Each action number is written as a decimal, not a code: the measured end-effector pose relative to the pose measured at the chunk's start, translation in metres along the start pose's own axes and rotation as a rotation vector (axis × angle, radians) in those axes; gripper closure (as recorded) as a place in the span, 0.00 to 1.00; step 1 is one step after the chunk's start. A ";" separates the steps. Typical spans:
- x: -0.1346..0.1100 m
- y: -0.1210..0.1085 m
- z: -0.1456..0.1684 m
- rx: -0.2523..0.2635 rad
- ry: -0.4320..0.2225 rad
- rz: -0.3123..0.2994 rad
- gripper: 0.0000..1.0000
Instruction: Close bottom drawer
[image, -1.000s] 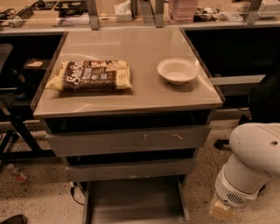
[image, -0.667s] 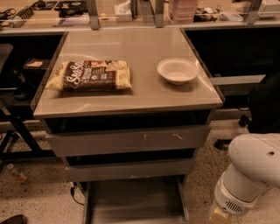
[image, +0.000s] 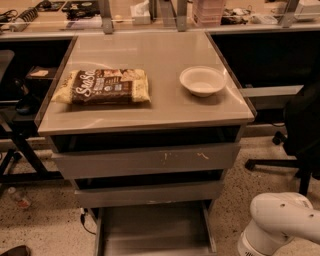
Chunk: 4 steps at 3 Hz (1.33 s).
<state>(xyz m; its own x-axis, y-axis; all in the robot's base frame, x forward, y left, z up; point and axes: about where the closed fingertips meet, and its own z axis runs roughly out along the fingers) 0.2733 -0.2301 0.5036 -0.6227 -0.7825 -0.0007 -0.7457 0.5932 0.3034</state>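
Observation:
The bottom drawer (image: 152, 230) is pulled out at the foot of the grey cabinet, a shallow tray with thin side rails; its front edge runs off the bottom of the view. Above it sit the medium-width drawer (image: 148, 193) and the widest drawer (image: 145, 159) with pale scratch marks. Only a white rounded arm segment (image: 282, 227) shows at the lower right, to the right of the open drawer. The gripper is out of view.
On the cabinet top (image: 150, 107) lie a brown snack bag (image: 102, 86) and a white bowl (image: 202, 80). A black office chair (image: 295, 135) stands at the right. A dark frame (image: 20, 145) stands at the left. Speckled floor surrounds the cabinet.
The white arm segment has moved down and slightly left, sinking further out of the lower right corner. The drawers, bag and bowl have not moved.

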 end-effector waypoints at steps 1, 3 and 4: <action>0.003 -0.021 0.057 -0.055 -0.006 0.066 1.00; 0.005 -0.015 0.072 -0.089 0.003 0.069 1.00; 0.000 -0.018 0.111 -0.125 0.001 0.082 1.00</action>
<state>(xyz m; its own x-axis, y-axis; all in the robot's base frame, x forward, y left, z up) 0.2600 -0.2194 0.3921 -0.6802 -0.7324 0.0296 -0.6568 0.6270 0.4188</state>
